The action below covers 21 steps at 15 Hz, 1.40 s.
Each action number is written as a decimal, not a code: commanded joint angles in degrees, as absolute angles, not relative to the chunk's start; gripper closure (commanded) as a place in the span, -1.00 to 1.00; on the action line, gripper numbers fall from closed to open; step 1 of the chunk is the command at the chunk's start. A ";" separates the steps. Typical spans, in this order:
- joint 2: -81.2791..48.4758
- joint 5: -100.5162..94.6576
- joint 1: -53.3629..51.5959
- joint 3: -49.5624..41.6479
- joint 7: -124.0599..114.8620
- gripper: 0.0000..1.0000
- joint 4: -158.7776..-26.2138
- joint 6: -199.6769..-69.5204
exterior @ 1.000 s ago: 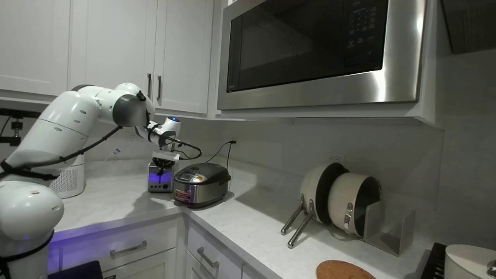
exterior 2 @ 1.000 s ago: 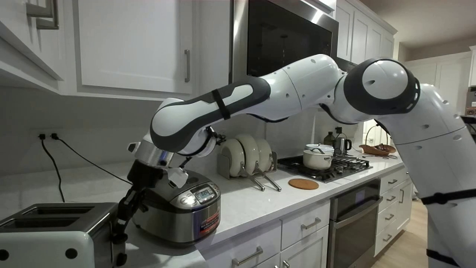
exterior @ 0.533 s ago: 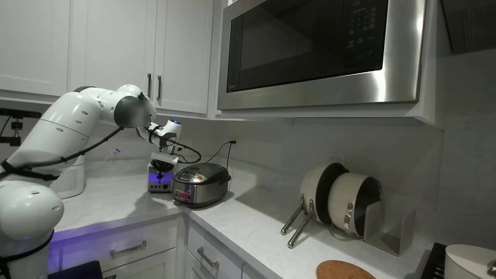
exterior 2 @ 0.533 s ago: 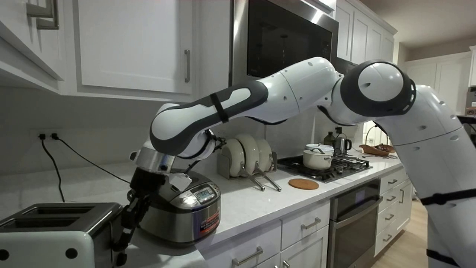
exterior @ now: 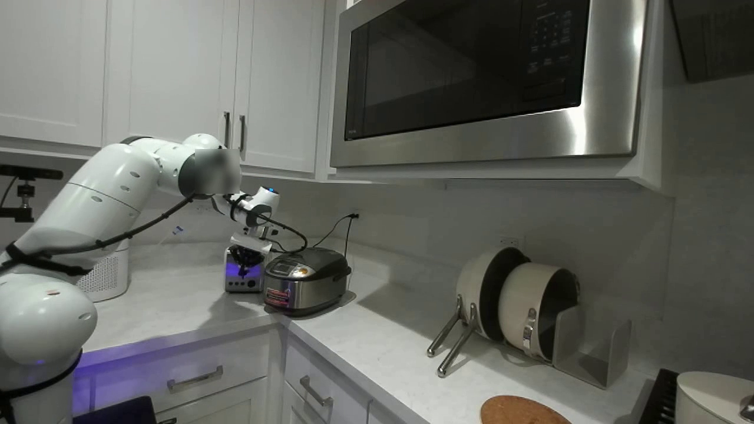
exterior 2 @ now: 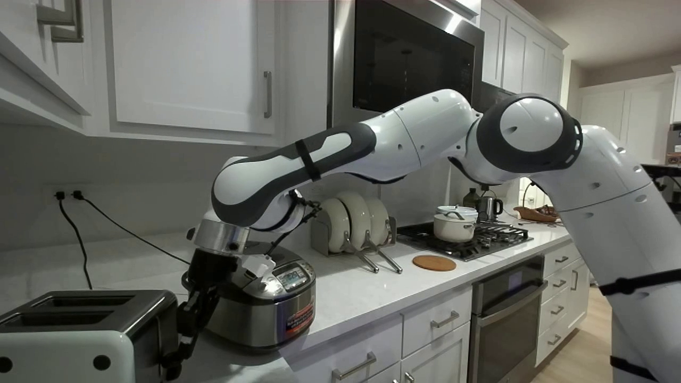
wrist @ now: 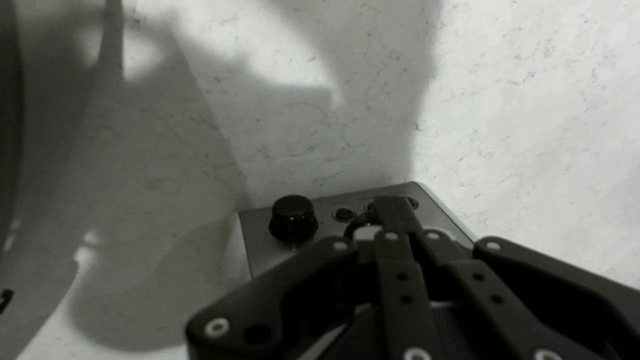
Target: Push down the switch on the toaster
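Your gripper was angled down right in front of the two-slot toaster, at the end panel with the controls. Your fingers were pressed together, and the wrist view showed nothing between them, so you weren't holding anything. From that view the tips covered the right part of the panel and blocked some of the small controls, with the fat black knob off to the left and a little round button between knob and tips. In an exterior view the tips sat just beside the panel, well below the dark slotted top, but you honestly couldn't tell if they were touching the steel. The switch itself got lost behind all that black, so you couldn't say how far down it was. The toaster stood on the white countertop near the rice cooker, which your gripper partly hid in an exterior view. Oh, and in an exterior view a purple glow lay on the toaster's panel, on both sides of your gripper
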<state>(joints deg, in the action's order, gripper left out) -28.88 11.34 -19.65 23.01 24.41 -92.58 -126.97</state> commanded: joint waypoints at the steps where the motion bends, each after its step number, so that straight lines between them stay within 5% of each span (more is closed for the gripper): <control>1: -31.89 10.94 -19.86 23.10 24.23 1.00 -89.94 -125.69; 21: -38.99 10.67 -21.25 23.04 24.34 1.00 -81.66 -120.81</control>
<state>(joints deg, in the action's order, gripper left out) -34.30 11.34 -19.99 23.17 24.52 -85.35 -121.27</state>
